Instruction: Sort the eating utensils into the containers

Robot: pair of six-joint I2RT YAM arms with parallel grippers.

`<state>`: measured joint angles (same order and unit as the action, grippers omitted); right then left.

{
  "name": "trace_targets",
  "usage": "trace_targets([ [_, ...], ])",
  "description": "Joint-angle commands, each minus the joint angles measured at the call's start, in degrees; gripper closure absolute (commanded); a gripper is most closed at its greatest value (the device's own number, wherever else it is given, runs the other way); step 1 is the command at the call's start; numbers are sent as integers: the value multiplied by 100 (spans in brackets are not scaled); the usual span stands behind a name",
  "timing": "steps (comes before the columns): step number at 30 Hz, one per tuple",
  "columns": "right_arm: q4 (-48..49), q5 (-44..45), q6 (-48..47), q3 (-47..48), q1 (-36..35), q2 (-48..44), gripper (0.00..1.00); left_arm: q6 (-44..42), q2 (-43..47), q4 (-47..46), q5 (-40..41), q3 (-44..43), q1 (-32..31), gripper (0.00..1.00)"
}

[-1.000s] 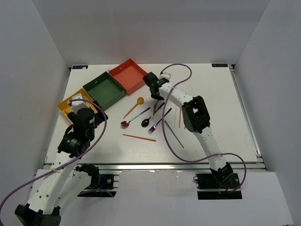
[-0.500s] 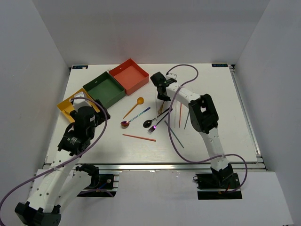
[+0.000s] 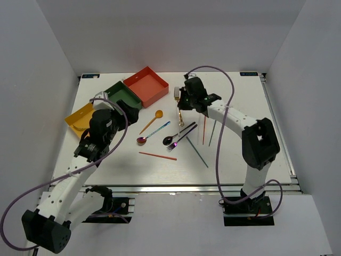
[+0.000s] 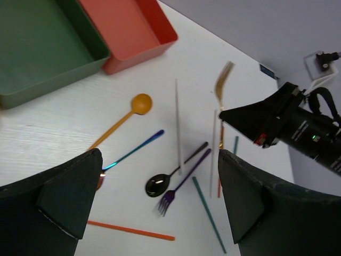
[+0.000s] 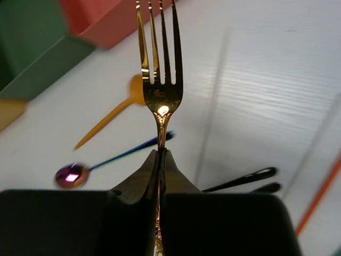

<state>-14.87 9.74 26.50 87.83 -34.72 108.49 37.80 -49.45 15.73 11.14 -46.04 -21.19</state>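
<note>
Gleaming gold fork [image 5: 161, 98], four slim tines

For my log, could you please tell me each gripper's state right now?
Left gripper: open, empty.
Right gripper: shut on the gold fork.

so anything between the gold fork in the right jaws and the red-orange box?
Nothing visible. The right jaws hold the gold fork just right of the red-orange box; only bare table shows between them, and the box looks empty.
</note>
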Motion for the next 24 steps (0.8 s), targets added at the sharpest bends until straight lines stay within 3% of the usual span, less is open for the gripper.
trace_targets([
  [1,1266,-2583,-646,-555,-166,-677,100,341,-301,-904,-910,-247,-26,2],
  [4,1882,-3598,-602,-1004,-412,-1073,100,368,-644,-1124,-1359,-413,-17,2],
  [9,2392,-4076,-339,-1225,-790,-1242,100,263,-1233,-703,-1368,-792,-17,2],
  [15,2112,-4155,-532,-768,-1019,-1058,100,140,-1568,-281,-1220,-942,-17,5],
  [18,2146,-4111,-567,-706,-1089,-1014,100,131,-1550,-290,-1193,-941,-17,25],
  [19,2164,-4164,-567,-697,-1090,-988,100,131,-1559,-281,-1193,-950,-17,36],
  [20,2182,-4155,-567,-680,-1090,-987,100,122,-1594,-263,-1201,-959,-25,53],
  [22,2147,-4103,-576,-627,-1090,-917,100,140,-1611,-228,-1193,-977,-17,69],
  [23,2138,-4085,-593,-575,-1090,-900,100,140,-1620,-219,-1193,-986,-17,86],
  [24,2086,-4024,-628,-539,-1090,-839,100,131,-1620,-210,-1193,-1003,-17,95],
])
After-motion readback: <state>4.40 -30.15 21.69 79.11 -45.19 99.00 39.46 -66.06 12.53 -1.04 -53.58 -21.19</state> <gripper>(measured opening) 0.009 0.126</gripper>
